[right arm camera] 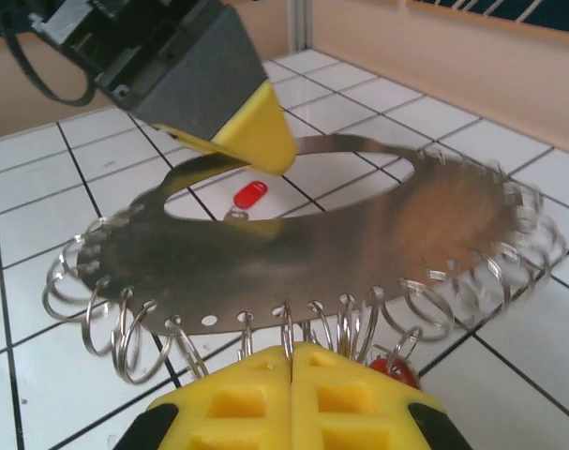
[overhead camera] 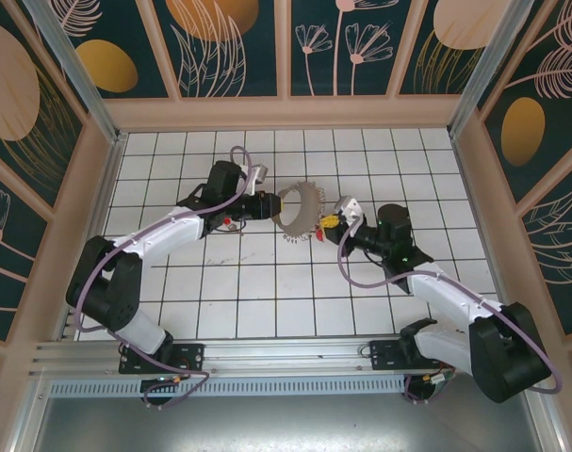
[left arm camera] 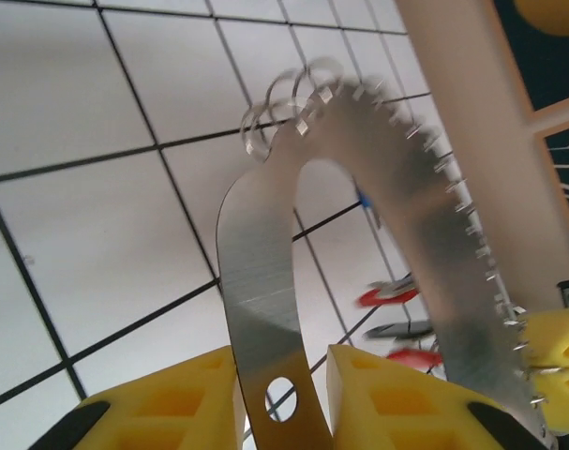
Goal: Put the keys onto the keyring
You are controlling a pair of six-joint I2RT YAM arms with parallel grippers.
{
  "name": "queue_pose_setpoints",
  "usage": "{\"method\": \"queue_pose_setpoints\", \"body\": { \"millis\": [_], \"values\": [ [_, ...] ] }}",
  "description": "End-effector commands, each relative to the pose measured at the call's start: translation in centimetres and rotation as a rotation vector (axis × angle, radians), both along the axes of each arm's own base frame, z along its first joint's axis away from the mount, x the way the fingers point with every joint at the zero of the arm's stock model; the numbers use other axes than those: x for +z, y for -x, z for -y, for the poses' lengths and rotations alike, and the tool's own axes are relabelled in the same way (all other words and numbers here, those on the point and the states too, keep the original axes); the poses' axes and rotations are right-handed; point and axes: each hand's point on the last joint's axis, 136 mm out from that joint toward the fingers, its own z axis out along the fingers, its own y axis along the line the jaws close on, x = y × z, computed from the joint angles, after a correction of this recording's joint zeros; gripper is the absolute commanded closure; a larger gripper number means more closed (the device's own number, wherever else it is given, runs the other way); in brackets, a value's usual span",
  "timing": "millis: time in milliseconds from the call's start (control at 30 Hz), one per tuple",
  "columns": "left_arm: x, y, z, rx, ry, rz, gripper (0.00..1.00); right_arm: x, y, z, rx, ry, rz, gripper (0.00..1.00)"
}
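Right tool [right arm camera: 291, 375] up front is pinched shut at the keyring [right arm camera: 378, 253] fringe, with a red key [right arm camera: 394, 368] just beside its tips; can't tell if it's actually gripped. Beyond it, the left tool [left arm camera: 282, 366] clamps the keyring's band, holding it above the tabletop [right arm camera: 40, 206]. Looks like mid-threading to me, so the next move needs that key worked onto one small loop [right arm camera: 125, 328].

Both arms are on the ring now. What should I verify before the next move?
1. Left pincer grips the keyring: ok, the plate sits between its fingers.
2. Right pincer shut at the keyring's fringed near edge: ok.
3. Keyring clear of the floor: ok, it is held above the tiles.
4. Loose key located: ok, it lies on the floor, seen through the keyring's opening.
5. Red head beside the right pincer threaded on a ring: cannot tell, partly hidden.
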Motion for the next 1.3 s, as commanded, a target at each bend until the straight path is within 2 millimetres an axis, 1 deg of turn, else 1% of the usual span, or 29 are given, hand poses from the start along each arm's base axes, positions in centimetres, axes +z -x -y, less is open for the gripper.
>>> {"method": "queue_pose_setpoints", "body": {
  "millis": [0,33,67,200,233,267,300,433,500,567,633,700,733,867,933,967,1033,1100,1167,1200,1267],
  "values": [
    [-1.0,-0.4,0.0,0.017,0.010,0.016,0.70,1.2,-2.0,0.5,-0.066,0.030,0.046,1.00],
    [-2.3,0.0,-0.3,0.026,-0.004,-0.009,0.69,0.9,-2.1,0.5,-0.066,0.042,0.041,1.00],
    [-3.1,0.1,-0.6,0.037,-0.012,-0.020,0.68,0.6,-2.1,0.5,-0.063,0.050,0.040,1.00],
    [-4.6,0.4,-0.8,0.049,-0.012,-0.043,0.65,-0.5,-2.0,0.1,-0.038,0.050,0.004,1.00],
    [-4.7,0.4,-0.9,0.049,-0.015,-0.040,0.64,-0.9,-1.8,-0.1,-0.018,0.055,-0.012,1.00],
    [-4.8,0.5,-1.0,0.052,-0.019,-0.035,0.59,-1.3,-1.7,-0.3,0.000,0.064,-0.038,1.00],
    [-4.8,0.3,-1.2,0.062,-0.028,-0.026,0.58,-1.7,-1.8,-0.4,0.002,0.073,-0.064,1.00],
    [-5.2,-0.1,-2.7,0.118,-0.109,0.008,0.57,-3.3,-2.2,-0.3,-0.018,0.100,-0.131,1.00],
    [-4.8,-0.4,-3.5,0.149,-0.141,0.040,0.53,-3.8,-2.5,-0.1,-0.039,0.108,-0.172,1.00],
    [-4.0,-0.4,-3.8,0.158,-0.131,0.082,0.53,-4.0,-2.5,-0.3,-0.034,0.102,-0.217,1.00],
    [-2.5,-0.1,-3.2,0.129,-0.084,0.140,0.52,-3.7,-2.4,-0.7,-0.013,0.085,-0.259,1.00],
    [-0.8,0.6,-2.2,0.072,-0.038,0.214,0.52,-3.2,-2.5,-1.1,-0.006,0.052,-0.271,1.00],
    [-0.3,0.9,-1.8,0.048,-0.026,0.244,0.53,-2.8,-2.3,-1.3,0.001,0.032,-0.255,1.00],
    [1.9,2.5,0.1,-0.060,0.042,0.373,0.56,0.4,-1.3,-1.5,0.047,-0.089,-0.082,1.00],
    [3.6,3.2,0.5,-0.100,0.084,0.460,0.57,1.5,0.0,-2.0,0.135,-0.105,-0.007,1.00],
    [4.7,3.6,0.4,-0.116,0.100,0.526,0.57,1.6,0.6,-2.2,0.179,-0.098,0.020,1.00],
    [6.8,4.6,0.2,-0.156,0.118,0.673,0.58,1.1,1.4,-2.5,0.257,-0.045,0.048,1.00],
    [8.0,5.8,0.2,-0.226,0.102,0.807,0.58,0.7,2.0,-2.7,0.323,0.013,0.081,1.00],
    [8.3,7.6,0.7,-0.357,0.089,0.916,0.55,0.3,2.6,-2.9,0.380,0.060,0.113,1.00],
    [8.3,7.9,0.8,-0.396,0.069,0.948,0.55,0.2,2.6,-2.8,0.394,0.077,0.128,1.00],
    [7.9,7.5,0.8,-0.415,0.022,0.963,0.57,0.2,2.7,-2.9,0.433,0.112,0.157,1.00]
  ]
}}
